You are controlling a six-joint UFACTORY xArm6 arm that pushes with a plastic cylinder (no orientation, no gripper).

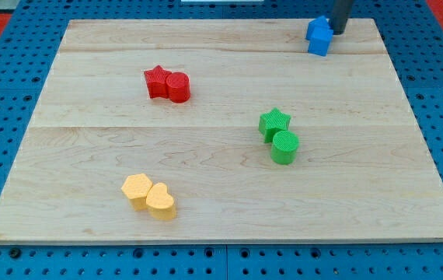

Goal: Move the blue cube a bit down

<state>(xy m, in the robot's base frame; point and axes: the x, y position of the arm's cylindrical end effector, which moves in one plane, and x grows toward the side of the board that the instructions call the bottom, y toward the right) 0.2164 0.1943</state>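
The blue cube sits near the top right of the wooden board, with what looks like a second blue piece joined to it. My dark rod comes down from the view's top edge, and my tip touches the blue cube's upper right side.
A red star and a red cylinder touch each other at the upper left. A green star and a green cylinder stand at the centre right. Two yellow blocks lie at the lower left. A blue pegboard surrounds the board.
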